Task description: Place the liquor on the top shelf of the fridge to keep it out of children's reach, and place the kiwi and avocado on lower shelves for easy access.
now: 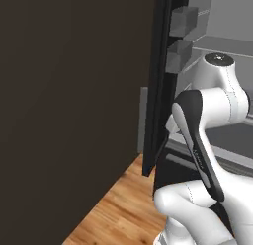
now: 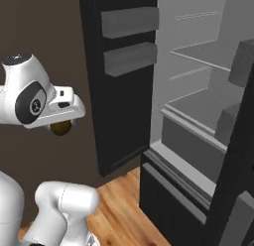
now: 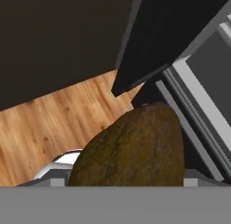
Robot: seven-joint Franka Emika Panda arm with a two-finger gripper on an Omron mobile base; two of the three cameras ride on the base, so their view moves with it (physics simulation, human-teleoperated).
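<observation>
we hold the kiwi [image 3: 135, 148] in our gripper [image 2: 63, 122], jaws wide around it; the lower shelves [image 2: 198, 108] lie off to our right inside the fridge [image 2: 124, 91].

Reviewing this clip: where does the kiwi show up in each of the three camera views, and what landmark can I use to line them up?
Left base view: I can't make out the kiwi; the arm and fridge door take up the right side.
Right base view: kiwi at left, mid-height, under the white hand.
Hand view: kiwi large at bottom centre, close to the lens.
Shared landmark: the black door's lower corner above the wood floor.
</observation>
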